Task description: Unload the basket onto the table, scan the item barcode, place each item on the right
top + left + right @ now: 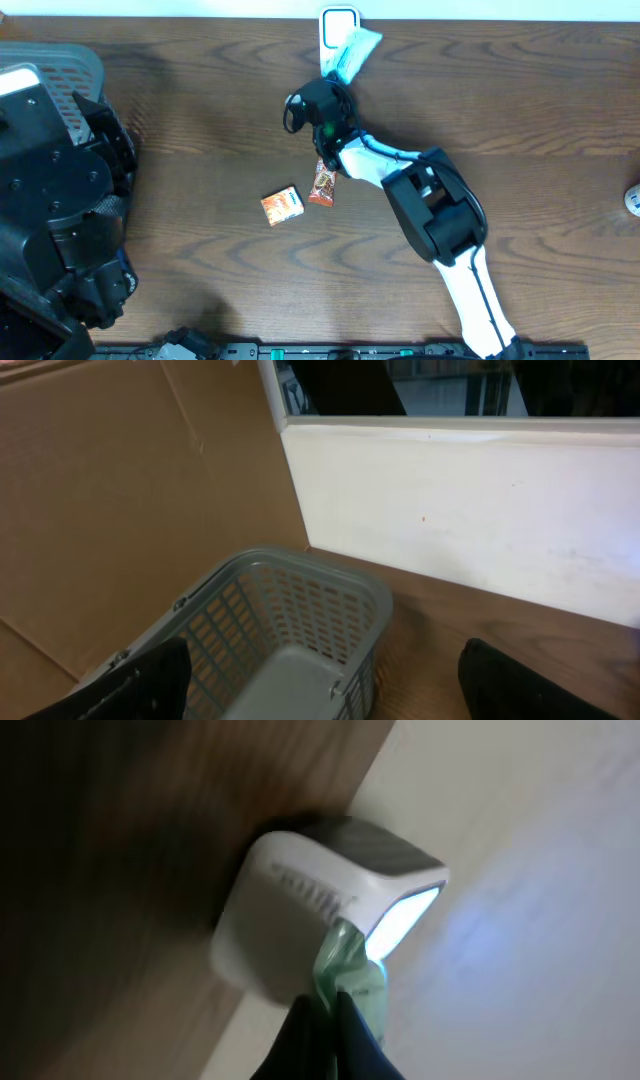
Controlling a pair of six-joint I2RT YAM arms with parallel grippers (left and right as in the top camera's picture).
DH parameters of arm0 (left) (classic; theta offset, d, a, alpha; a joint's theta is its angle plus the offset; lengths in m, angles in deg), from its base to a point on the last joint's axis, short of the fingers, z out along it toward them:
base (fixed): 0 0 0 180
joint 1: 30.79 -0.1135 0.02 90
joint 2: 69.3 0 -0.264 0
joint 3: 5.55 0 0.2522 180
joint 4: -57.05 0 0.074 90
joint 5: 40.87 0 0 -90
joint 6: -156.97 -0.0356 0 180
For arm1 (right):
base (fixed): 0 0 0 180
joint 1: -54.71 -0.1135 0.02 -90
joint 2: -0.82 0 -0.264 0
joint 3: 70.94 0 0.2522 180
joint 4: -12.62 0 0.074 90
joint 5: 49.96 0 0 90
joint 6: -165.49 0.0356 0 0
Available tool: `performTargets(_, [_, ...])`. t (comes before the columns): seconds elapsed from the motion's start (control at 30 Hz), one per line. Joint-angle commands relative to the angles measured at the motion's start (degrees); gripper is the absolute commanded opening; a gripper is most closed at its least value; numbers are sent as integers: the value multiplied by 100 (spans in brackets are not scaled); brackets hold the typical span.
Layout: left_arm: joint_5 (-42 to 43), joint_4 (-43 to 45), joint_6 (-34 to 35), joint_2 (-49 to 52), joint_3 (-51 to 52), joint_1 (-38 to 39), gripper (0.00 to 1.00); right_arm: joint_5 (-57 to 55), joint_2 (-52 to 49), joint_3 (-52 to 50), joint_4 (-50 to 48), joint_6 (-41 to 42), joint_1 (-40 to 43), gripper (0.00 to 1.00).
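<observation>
Item: packet (352, 968), green. My right gripper (322, 1015) is pinching its near end shut. It is pointing its long axis far, away from my fingers, at the lit scanner (300, 910) on the far edge. My left gripper (320, 685) is hanging open, well left.

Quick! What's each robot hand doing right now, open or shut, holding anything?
Left hand: open, holding nothing.
Right hand: shut on the green packet, held up to the white scanner.
</observation>
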Motion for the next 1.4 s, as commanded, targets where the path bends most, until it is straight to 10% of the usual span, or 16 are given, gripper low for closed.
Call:
performTargets(0.0, [-37,2,31,-20,-4,-24,86,-190,557,-184,74,610,-138,1])
performTargets(0.6, [-37,2,31,-20,-4,-24,86,-396,3467,-243,3298,3971,846,1])
performTargets(1.37, [-37,2,31,-20,-4,-24,86,37,3281,-1904,2260,4640,5753,1])
